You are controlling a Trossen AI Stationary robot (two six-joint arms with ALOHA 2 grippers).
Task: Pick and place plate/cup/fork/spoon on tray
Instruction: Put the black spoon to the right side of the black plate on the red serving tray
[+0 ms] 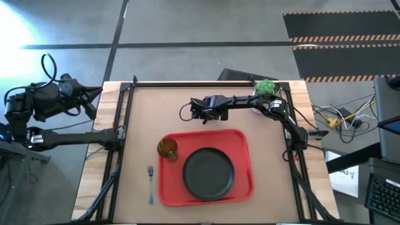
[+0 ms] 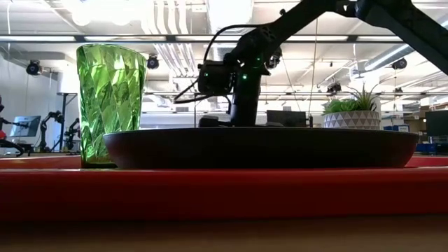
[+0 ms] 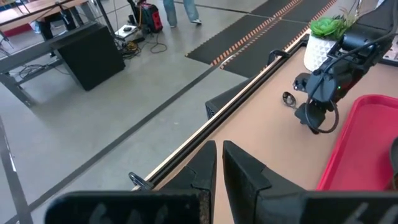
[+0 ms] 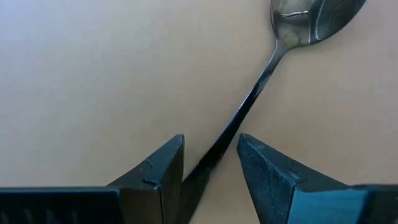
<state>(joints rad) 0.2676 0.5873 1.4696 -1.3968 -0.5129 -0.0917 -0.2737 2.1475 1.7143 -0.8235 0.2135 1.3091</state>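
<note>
- Two arms are in view: the right gripper (image 1: 201,112) reaches over the table's far half, just beyond the tray's far edge, while the left gripper (image 1: 94,99) waits off the table's left edge, raised above the floor.
- In the right wrist view the right gripper (image 4: 211,165) points down at the tabletop with its fingers (image 4: 163,167) apart, one on each side of the spoon's thin handle; whether they touch the handle I cannot tell.
- The spoon (image 4: 292,31) lies flat on the bare table (image 1: 150,106), its bowl out ahead of the fingers and its handle running back between them.
- The left wrist view shows the left gripper (image 3: 219,163) with its fingers together and nothing between them.
- The tray (image 1: 240,140) sits on the table's near half, roughly at the middle.
- The plate (image 1: 209,173) lies inside the tray, toward its near right part.
- The cup (image 1: 167,147) stands upright in the tray's far left corner, close to the plate but apart from it.
- The fork (image 1: 150,183) lies on the table just left of the tray, outside it, tines toward the far side.
- A white pot with a green plant (image 1: 265,87) stands near the table's far right corner, by the right arm's base.
</note>
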